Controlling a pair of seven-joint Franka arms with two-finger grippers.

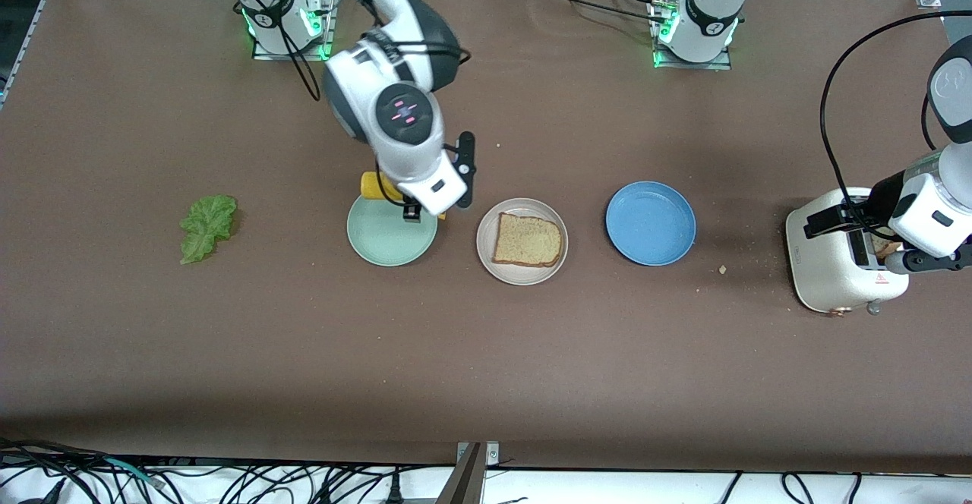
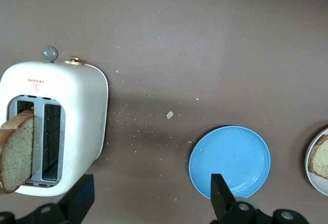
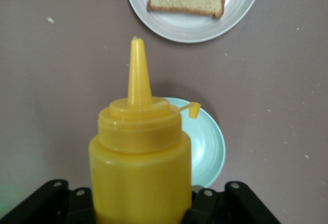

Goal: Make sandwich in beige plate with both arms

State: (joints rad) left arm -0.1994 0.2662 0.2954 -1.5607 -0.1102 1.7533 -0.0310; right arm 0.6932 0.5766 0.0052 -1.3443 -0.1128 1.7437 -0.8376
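My right pincer (image 3: 138,203), clamped on the yellow mustard bottle (image 3: 138,157), hangs over the mint plate (image 1: 391,240), beside the beige plate (image 1: 486,257) holding one bread slice (image 1: 528,240). My left pincer (image 2: 148,203), spread apart, hovers by the toaster (image 2: 77,121).

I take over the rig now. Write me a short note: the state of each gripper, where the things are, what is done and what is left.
Right gripper: shut on the mustard bottle, over the mint plate.
Left gripper: open, over the toaster, holds nothing.
Beige plate: one bread slice on it.
Second slice: in the toaster slot.
Lettuce: on the table, toward the right arm's end.
Blue plate: empty.
Done: first slice placed.
Left: lettuce and second slice.
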